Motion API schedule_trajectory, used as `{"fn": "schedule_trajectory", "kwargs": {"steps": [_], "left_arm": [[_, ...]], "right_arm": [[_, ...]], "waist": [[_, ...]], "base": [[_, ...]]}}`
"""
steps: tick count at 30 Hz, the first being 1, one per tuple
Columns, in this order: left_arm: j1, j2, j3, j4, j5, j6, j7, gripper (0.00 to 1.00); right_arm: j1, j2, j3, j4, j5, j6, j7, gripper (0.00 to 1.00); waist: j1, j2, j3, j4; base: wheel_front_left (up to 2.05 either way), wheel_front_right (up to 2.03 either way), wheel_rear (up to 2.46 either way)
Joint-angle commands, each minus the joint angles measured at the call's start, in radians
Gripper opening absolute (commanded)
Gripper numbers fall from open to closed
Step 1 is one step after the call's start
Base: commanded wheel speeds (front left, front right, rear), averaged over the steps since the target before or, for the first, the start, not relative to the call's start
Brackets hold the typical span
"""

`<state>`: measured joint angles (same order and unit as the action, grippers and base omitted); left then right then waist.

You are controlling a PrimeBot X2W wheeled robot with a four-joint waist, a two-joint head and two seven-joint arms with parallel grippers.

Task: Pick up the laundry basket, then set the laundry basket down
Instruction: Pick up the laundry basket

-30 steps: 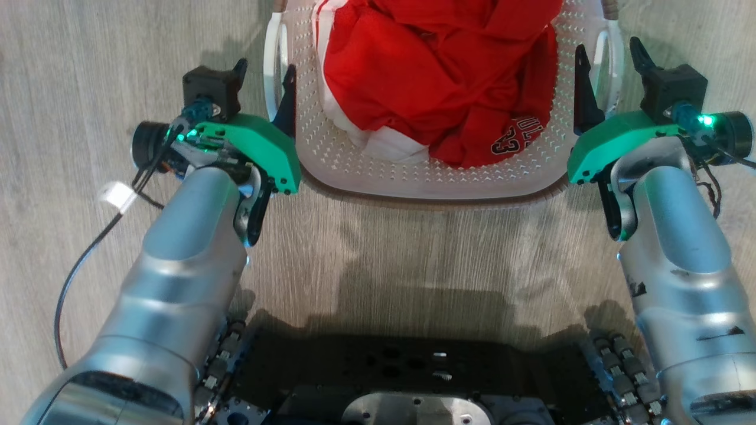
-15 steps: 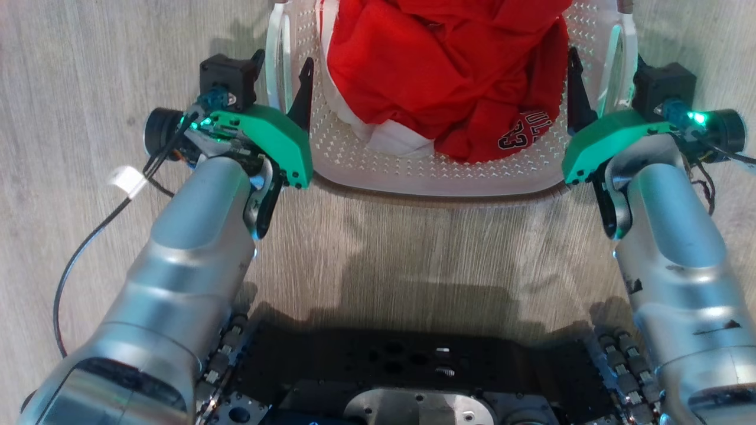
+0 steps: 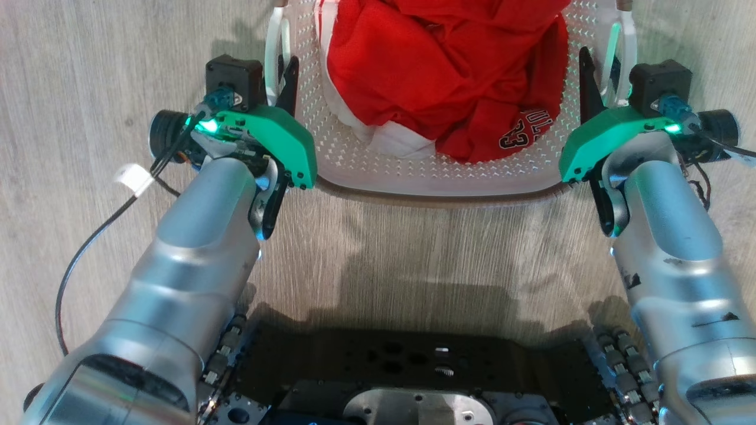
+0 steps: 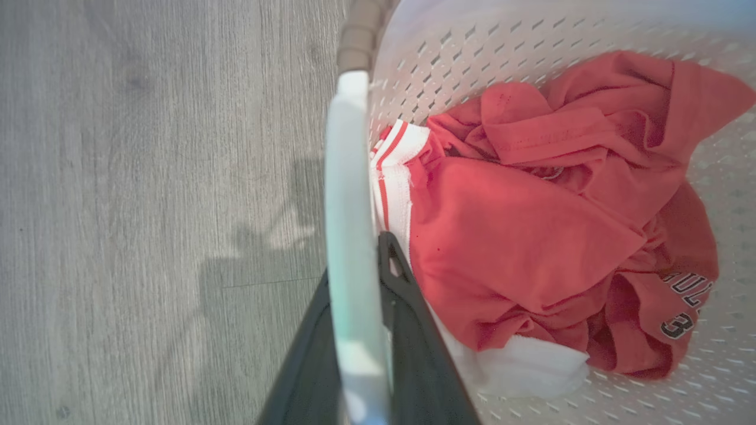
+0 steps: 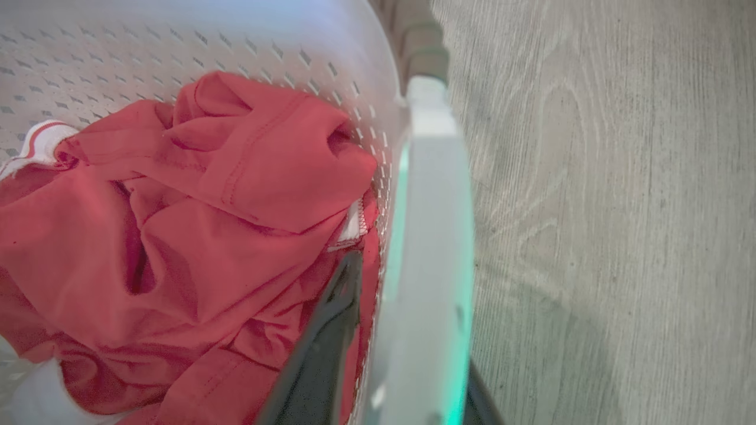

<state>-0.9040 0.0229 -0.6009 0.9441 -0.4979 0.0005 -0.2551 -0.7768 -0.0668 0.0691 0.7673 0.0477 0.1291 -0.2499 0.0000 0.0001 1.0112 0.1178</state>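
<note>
1. The crumpled red jersey (image 3: pixel 425 77) in the laundry basket (image 3: pixel 413 177) carries black-and-white print, partly folded under: "33" and letters like "ULL".
2. The basket is between both arms, ahead of the robot's dark base (image 3: pixel 413 366). Bare floor (image 3: pixel 88 59) lies open on either side.
3. The left gripper (image 3: pixel 274 65) pinches the left handle (image 4: pixel 348 206), one finger on each side. The right gripper (image 3: pixel 608 65) is still closing on the right handle (image 5: pixel 431 236).
4. The basket has perforated white plastic walls and a rounded brown woven-look rim (image 3: pixel 437 200). The floor is grey wood-grain planks.
</note>
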Motion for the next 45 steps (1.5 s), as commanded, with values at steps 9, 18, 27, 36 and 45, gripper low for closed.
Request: {"fn": "schedule_trajectory", "kwargs": {"steps": [9, 18, 27, 36, 45], "left_arm": [[0.023, 0.027, 0.006, -0.002, -0.007, 0.008, -0.007, 0.0], [0.059, 0.027, 0.0, 0.02, -0.012, 0.008, -0.007, 0.0], [0.127, 0.027, -0.02, 0.069, -0.037, 0.003, -0.007, 0.0], [0.202, 0.027, -0.07, 0.157, -0.089, -0.017, -0.007, 0.0], [0.291, 0.027, -0.153, 0.231, -0.191, -0.031, 0.047, 0.0]], "right_arm": [[0.032, 0.017, 0.04, 0.028, 0.028, 0.002, -0.012, 0.0], [0.041, 0.017, 0.077, 0.096, 0.072, 0.002, -0.012, 0.0], [0.064, 0.017, 0.132, 0.206, 0.137, 0.002, -0.012, 0.0], [0.101, 0.017, 0.247, 0.33, 0.25, 0.002, -0.012, 0.0], [0.166, 0.017, 0.399, 0.423, 0.426, 0.002, 0.057, 0.0]], "waist": [[0.0, -0.0001, -0.025, -0.004], [0.0, -0.0001, -0.094, -0.016], [0.0, -0.0001, -0.219, -0.034], [0.0, -0.0001, -0.364, -0.047], [0.0, -0.0001, -0.535, -0.065]], "base": [[0.0, 0.0, 0.0], [0.0, 0.0, 0.0], [0.0, 0.0, 0.0], [0.0, 0.0, 0.0], [0.0, 0.0, 0.0]]}}
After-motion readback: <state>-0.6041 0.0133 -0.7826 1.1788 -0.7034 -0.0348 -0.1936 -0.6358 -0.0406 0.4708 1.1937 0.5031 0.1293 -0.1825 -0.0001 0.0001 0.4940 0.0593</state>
